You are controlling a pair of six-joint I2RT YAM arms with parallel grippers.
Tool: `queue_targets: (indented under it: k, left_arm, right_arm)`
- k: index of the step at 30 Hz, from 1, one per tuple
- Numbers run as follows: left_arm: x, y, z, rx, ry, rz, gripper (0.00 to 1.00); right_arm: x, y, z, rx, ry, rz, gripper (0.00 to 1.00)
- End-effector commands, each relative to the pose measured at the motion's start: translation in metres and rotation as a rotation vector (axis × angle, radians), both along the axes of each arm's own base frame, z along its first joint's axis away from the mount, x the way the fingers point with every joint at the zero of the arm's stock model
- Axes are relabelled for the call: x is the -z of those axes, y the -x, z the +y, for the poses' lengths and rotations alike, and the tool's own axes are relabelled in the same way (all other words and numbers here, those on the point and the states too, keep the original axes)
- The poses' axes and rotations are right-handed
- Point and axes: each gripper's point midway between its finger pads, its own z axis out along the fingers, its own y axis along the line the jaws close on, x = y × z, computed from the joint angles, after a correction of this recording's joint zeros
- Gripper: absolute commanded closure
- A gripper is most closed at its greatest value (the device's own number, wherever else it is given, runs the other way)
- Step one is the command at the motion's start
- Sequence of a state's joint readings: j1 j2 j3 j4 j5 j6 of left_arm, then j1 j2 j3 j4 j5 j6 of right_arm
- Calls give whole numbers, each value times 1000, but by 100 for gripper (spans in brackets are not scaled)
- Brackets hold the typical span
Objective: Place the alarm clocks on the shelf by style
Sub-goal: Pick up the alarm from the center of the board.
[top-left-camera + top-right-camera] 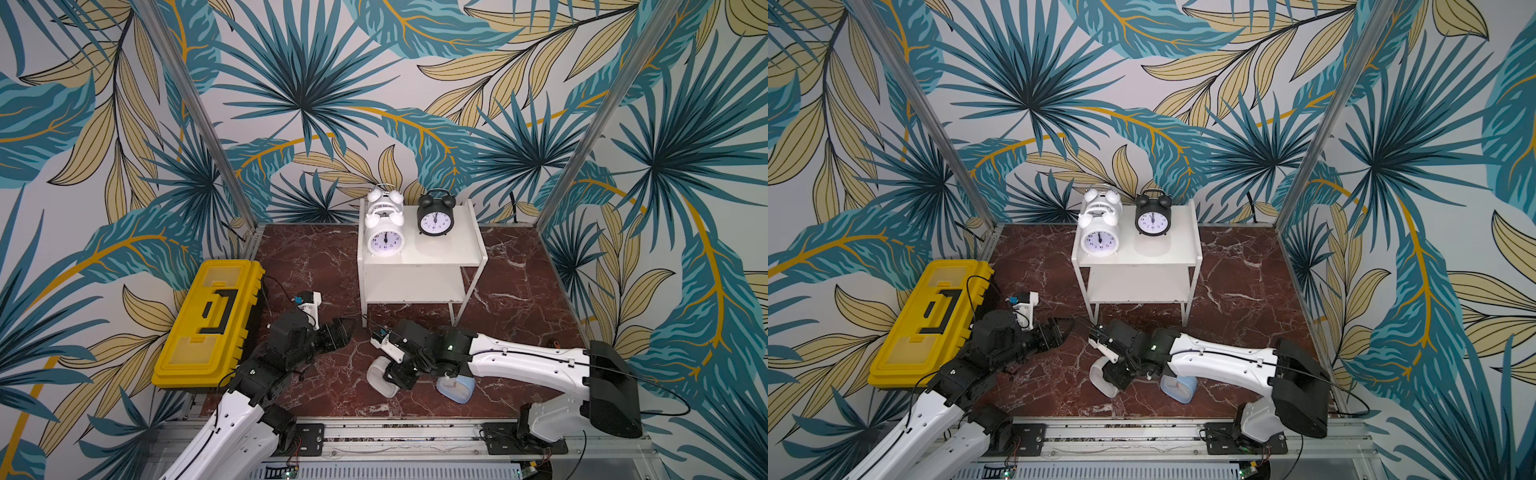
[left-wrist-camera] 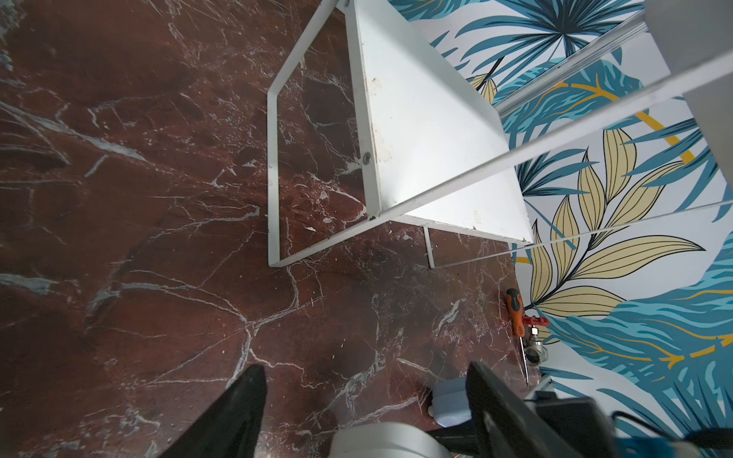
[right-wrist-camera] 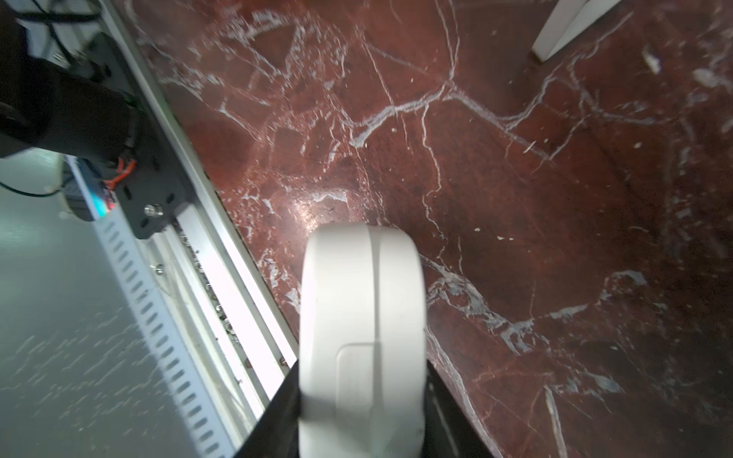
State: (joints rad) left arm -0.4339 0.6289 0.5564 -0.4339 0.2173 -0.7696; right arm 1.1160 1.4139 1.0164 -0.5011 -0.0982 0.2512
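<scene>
This is a robotics lab cell dressed up as a room. Printed tropical-leaf wall panels (image 1: 299,104) on bare aluminium corner posts (image 1: 199,116) box in a red-brown marble-patterned desk (image 1: 324,266). The white-and-black left robot arm (image 1: 237,419) and right robot arm (image 1: 528,361) are bolted through black mounting plates (image 1: 309,436) to a slotted aluminium rail (image 1: 399,432). A perforated pale cable duct (image 1: 374,471) runs just in front of the rail.
</scene>
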Motion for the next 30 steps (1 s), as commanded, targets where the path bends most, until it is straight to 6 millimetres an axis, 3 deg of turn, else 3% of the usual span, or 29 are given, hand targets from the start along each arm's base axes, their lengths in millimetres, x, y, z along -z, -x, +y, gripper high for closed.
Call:
queue_targets:
  k: [1,5,8,12,15,20,26,30]
  left_arm:
    - [-18,-4,-4,28,4,-70,18]
    - [-33,3,-19,136,47,-124,18]
    - [-61,18,-41,290,147,-215,19]
    - [-104,56,-68,554,366,-336,19]
    - [-125,75,-73,662,491,-389,18]
    - [-112,79,-78,712,485,-334,18]
    - [-110,81,-82,730,495,-318,17]
    - [-106,85,-90,765,499,-284,22]
  right_arm:
    - [-35,5,-3,17,-126,-22,86]
    - [-65,7,-15,24,-212,-50,87]
    - [-87,9,-22,20,-312,-22,89]
    - [-118,14,-25,-19,-473,53,93]
    - [-138,11,-31,-25,-569,91,93]
    - [-165,8,-38,-45,-669,121,93]
    - [-181,4,-39,-59,-737,144,93]
    - [-190,1,-38,-68,-779,139,93]
